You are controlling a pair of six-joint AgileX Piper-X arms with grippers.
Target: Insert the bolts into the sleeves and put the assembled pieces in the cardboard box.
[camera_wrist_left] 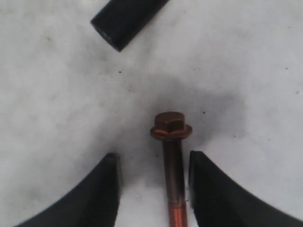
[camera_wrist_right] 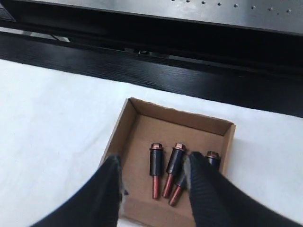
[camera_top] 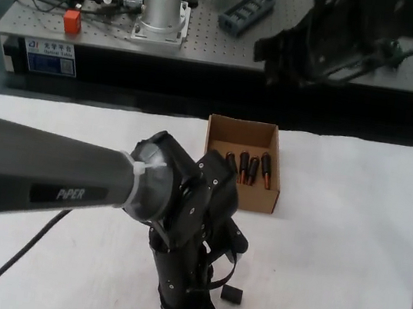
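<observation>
A copper bolt (camera_wrist_left: 173, 156) lies on the white cloth between the fingers of my left gripper (camera_wrist_left: 154, 156), which is open and straddles its shank. A loose black sleeve (camera_wrist_left: 125, 19) lies just beyond the bolt's head and also appears in the high view as the sleeve (camera_top: 231, 293) beside the left arm (camera_top: 181, 221). My right gripper (camera_wrist_right: 152, 158) hangs open and empty above the cardboard box (camera_wrist_right: 180, 113). Several assembled pieces (camera_wrist_right: 176, 158), black sleeves on copper bolts, lie in the box (camera_top: 258, 197).
A white cloth (camera_top: 345, 268) covers the bench around the box. Behind it stands a perforated metal platform (camera_top: 207, 46) with cables, an orange block (camera_top: 72, 21) and a grey tray (camera_top: 247, 10). A dark arm part (camera_top: 332, 41) hangs at the top right.
</observation>
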